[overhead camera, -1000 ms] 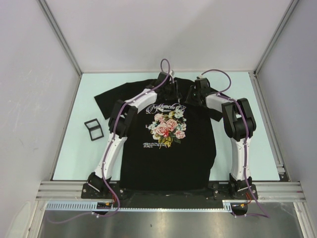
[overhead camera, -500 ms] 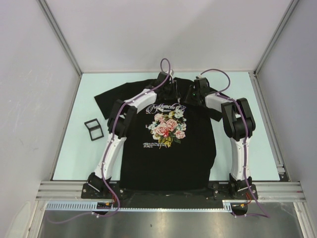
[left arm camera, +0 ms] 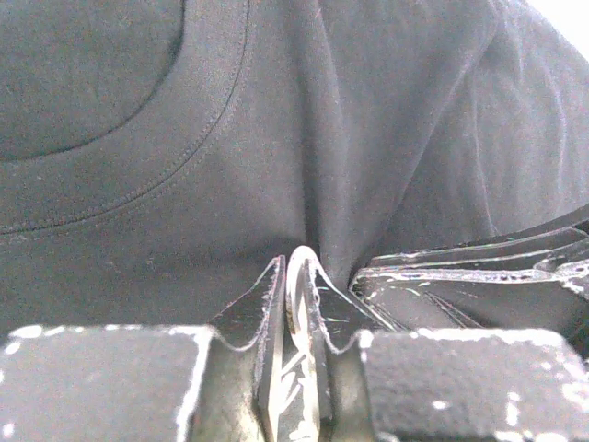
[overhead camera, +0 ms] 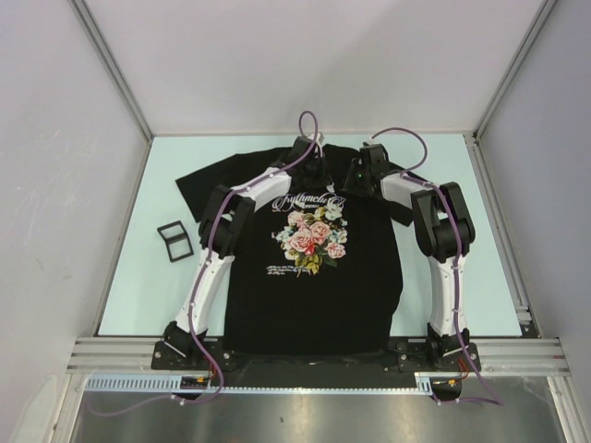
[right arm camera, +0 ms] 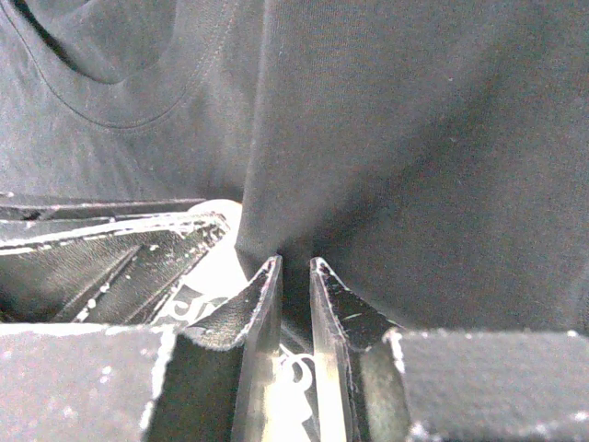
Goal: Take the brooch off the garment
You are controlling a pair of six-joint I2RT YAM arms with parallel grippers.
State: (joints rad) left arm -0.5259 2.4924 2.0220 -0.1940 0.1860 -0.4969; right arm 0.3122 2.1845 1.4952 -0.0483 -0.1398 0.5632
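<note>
The black T-shirt with a rose print lies flat on the table, collar at the far end. Both grippers are at the chest just below the collar. My left gripper is shut on the brooch, a thin pale round piece seen edge-on between its jaws, with the cloth pulled into a ridge at it. My right gripper is right beside it, part open at a fold of the black cloth. A white rounded patch shows between that fold and the left gripper's fingers.
A small black rectangular frame lies on the pale green table left of the shirt. Metal rails run along the near edge, and grey walls close in the sides and back.
My right gripper has shifted slightly left, closer to my left gripper. My left gripper has closed, and the shirt looks unchanged.
</note>
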